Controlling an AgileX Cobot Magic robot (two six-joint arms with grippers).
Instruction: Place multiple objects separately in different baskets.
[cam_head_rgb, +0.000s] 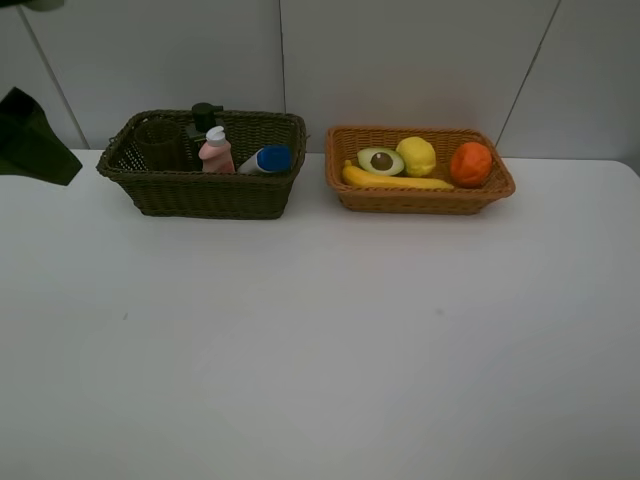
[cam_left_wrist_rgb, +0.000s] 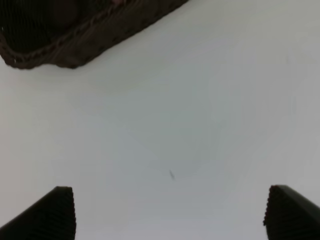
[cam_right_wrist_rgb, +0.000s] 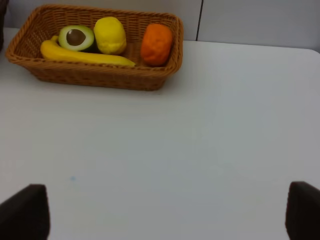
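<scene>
Looking down at the white counter, we see both baskets side by side at the back. Our dark basket holds the pump bottle, pink bottle, blue-capped bottle and the cup. Our orange basket holds the banana, avocado half, lemon and orange. Our left hand and right hand hang released over bare counter, grasping nothing.
</scene>
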